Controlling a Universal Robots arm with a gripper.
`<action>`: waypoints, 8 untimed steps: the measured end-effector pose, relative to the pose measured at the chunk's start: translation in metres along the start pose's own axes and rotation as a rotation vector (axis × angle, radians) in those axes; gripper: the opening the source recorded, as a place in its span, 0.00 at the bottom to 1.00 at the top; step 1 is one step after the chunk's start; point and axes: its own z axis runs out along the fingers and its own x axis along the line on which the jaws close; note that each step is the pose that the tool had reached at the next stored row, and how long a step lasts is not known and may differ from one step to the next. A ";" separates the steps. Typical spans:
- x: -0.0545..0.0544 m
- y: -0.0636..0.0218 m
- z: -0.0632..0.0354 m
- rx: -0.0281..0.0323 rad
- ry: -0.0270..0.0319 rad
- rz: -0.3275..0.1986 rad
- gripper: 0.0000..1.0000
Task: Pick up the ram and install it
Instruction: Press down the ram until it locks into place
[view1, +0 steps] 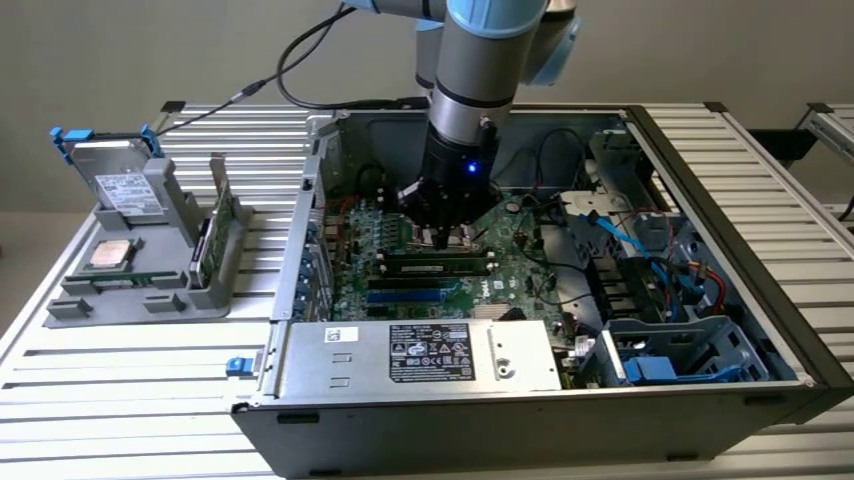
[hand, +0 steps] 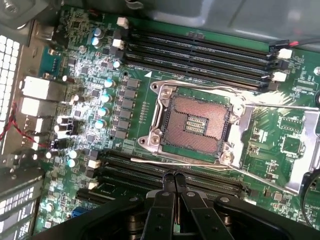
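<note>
A ribbed, silver slatted tabletop (view1: 120, 400) carries everything here. An open computer case (view1: 534, 420) sits directly on it toward the exterior view's right — its side panel off, the motherboard exposed. Well apart, toward the exterior view's left, a grey parts holder (view1: 134, 300) rests on the same slats.

This is looking like a robotics lab or test bench for computer assembly. An open grey metal desktop computer case (view1: 534, 400) is lying on a ribbed aluminium worktable (view1: 120, 400), exposing its green motherboard (hand: 125, 75). Beside the case, toward the exterior view's left, a grey plastic parts holder (view1: 147, 280) is standing with loose components.
</note>
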 end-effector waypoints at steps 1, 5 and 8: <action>0.000 0.0000 0.0000 -0.0013 -0.0008 0.014 0.10; 0.000 0.0000 0.0000 -0.0046 -0.0035 0.051 0.10; 0.000 0.0001 0.0000 -0.0044 -0.0046 0.054 0.10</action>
